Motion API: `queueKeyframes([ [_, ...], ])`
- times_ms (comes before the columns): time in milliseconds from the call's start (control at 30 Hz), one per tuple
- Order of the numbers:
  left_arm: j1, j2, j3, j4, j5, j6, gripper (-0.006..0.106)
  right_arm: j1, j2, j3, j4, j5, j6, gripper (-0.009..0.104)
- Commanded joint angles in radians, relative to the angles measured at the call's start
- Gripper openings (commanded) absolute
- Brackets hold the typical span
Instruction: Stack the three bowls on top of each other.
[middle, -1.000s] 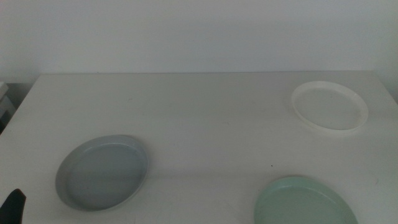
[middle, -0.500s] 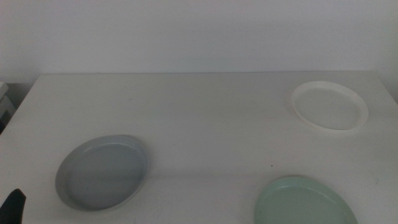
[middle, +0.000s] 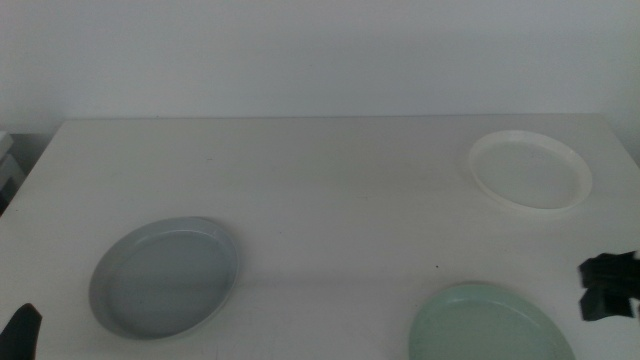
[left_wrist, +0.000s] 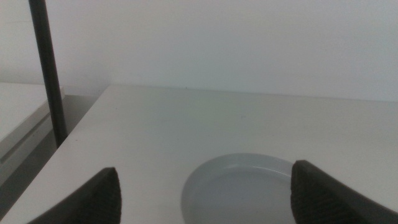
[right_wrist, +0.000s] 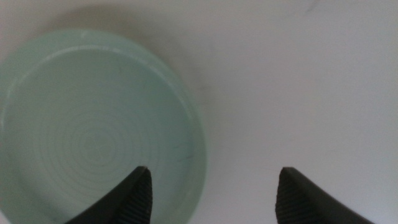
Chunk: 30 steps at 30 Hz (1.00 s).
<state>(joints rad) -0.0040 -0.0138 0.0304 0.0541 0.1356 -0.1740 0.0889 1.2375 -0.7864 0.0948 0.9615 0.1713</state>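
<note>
Three bowls lie apart on the white table (middle: 330, 190). The light grey bowl (middle: 165, 277) sits at the front left, and it shows again as the grey bowl (left_wrist: 242, 190) in the left wrist view. The pale green bowl (middle: 490, 325) is at the front right, filling much of the right wrist view as the green bowl (right_wrist: 93, 130). The white bowl (middle: 530, 170) rests at the back right. My right gripper (middle: 608, 287) has come in at the right edge, open, just beside the green bowl's rim (right_wrist: 211, 193). My left gripper (left_wrist: 205, 196) waits open at the front left corner (middle: 22, 335).
A dark vertical pole (left_wrist: 48, 68) stands off the table's left side. A pale wall runs behind the table's far edge. Bare tabletop lies between the three bowls.
The right gripper has entered the middle view from the right edge, next to the green bowl. The bowls and the left gripper have not moved.
</note>
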Motion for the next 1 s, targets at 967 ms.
queueKeyframes([
  [967, -0.007, -0.013, -0.004, -0.011, -0.072, -0.011, 0.105, 0.106, 0.330, 0.071, -0.005, -0.272, -0.002, 0.008],
])
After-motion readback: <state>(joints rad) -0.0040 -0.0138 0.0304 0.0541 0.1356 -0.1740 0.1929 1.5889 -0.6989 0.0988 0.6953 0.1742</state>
